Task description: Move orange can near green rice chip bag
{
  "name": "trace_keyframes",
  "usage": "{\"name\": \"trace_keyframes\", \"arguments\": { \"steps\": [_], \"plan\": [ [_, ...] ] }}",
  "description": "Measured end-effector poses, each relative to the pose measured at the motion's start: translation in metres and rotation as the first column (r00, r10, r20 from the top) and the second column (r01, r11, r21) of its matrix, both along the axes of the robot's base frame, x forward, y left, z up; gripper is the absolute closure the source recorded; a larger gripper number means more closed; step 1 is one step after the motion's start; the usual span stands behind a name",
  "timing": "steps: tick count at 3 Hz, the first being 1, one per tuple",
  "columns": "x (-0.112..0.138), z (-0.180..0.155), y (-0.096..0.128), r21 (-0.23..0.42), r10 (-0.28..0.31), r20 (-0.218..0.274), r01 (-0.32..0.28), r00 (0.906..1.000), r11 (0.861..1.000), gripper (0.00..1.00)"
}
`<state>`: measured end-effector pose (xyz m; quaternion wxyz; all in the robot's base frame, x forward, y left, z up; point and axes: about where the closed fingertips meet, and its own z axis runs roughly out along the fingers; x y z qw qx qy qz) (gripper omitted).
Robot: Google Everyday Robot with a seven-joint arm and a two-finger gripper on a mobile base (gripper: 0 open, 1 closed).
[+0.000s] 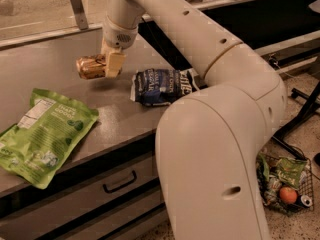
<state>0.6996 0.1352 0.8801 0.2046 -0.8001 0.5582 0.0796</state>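
The orange can (pixel 90 67) is a small orange-gold can lying sideways in my gripper (pixel 109 64), held a little above the grey counter. The gripper is shut on its right end. The green rice chip bag (pixel 42 134) lies flat at the counter's front left, white label panel towards the back. The can is up and to the right of the bag, with a gap of bare counter between them.
A dark blue chip bag (pixel 162 85) lies on the grey counter (pixel 110 109) just right of the gripper. My arm and base fill the right side. A drawer handle (pixel 120 181) sits below the counter edge. A wire basket (pixel 285 186) with items stands on the floor at right.
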Motion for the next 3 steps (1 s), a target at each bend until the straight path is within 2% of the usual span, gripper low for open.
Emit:
{"name": "trace_keyframes", "arguments": {
  "steps": [1,2,3],
  "plan": [
    [0.001,-0.003,0.002,0.001,0.001,-0.001,-0.001,1.0000,1.000,0.89],
    [-0.011,-0.006,0.007,-0.011,0.024,-0.007,-0.024,0.9997,1.000,1.00],
    [-0.032,-0.013,0.013,-0.021,0.062,-0.028,-0.063,0.9977,0.998,1.00]
  ]
}}
